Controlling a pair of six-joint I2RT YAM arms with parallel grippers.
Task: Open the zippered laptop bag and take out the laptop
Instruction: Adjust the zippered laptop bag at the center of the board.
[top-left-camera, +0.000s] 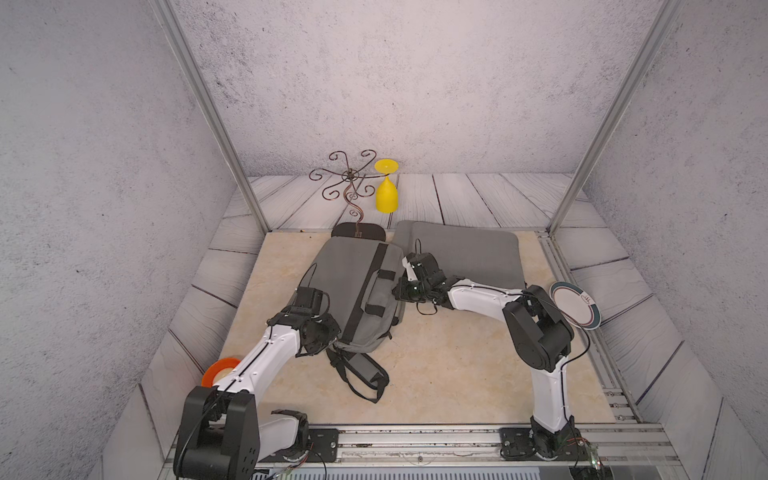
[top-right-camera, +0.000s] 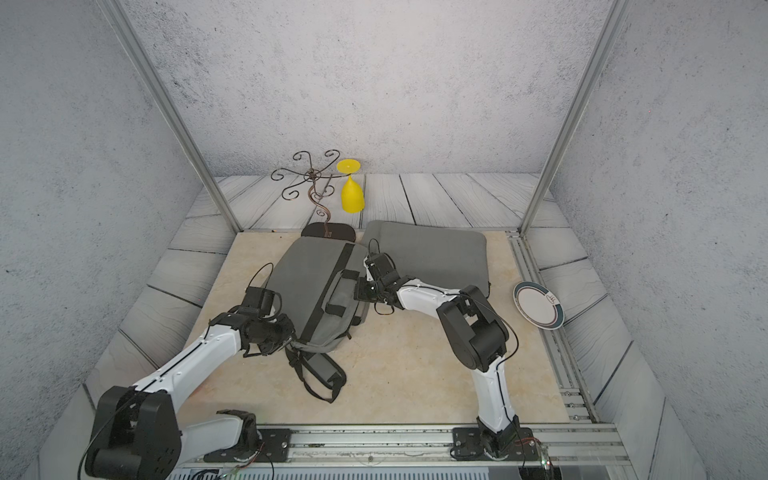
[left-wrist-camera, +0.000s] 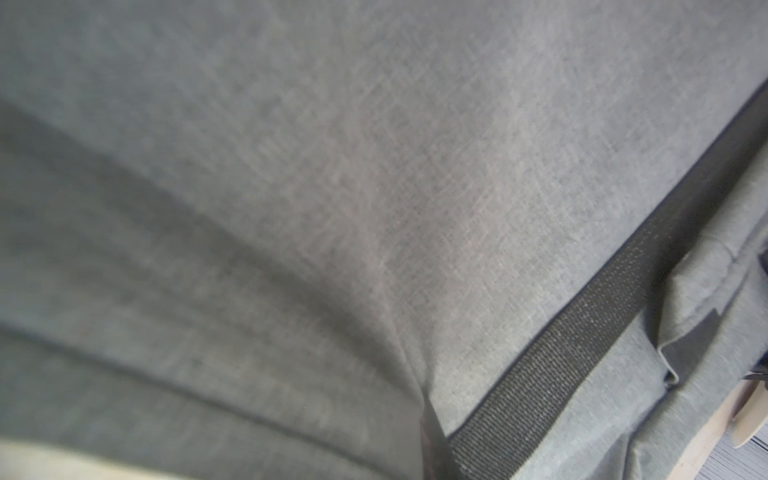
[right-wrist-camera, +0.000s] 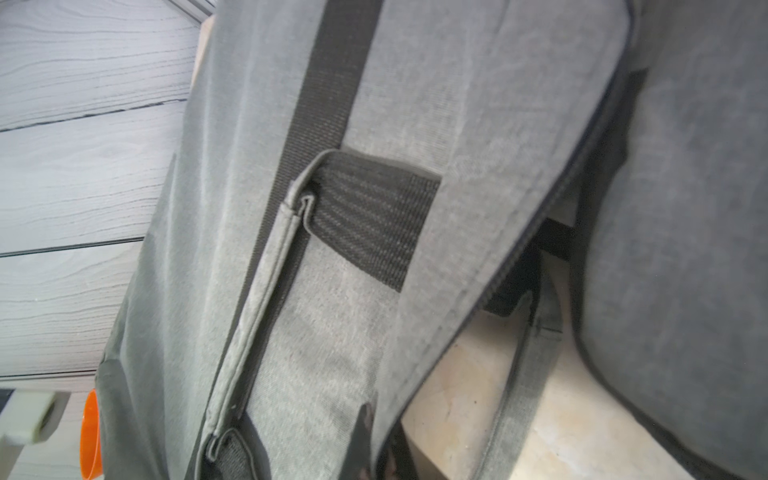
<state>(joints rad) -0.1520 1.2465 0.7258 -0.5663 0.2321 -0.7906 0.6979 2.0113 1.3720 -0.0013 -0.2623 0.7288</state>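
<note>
While the laptop bag (top-left-camera: 353, 282) lies flat between both grippers, the right gripper (top-left-camera: 402, 291) sits at its zippered edge, jaws together; grip on anything not discernible. Left gripper (top-left-camera: 331, 337) is at the bag's opposite corner, fingers nearly together, pinching its fabric.

The laptop bag (top-left-camera: 349, 282) is heathered grey with a black woven stripe (top-left-camera: 365, 286). The counter (top-left-camera: 436, 374) is mottled cream; the plate (top-left-camera: 575, 305) beyond its right edge is white, rimmed teal.
</note>
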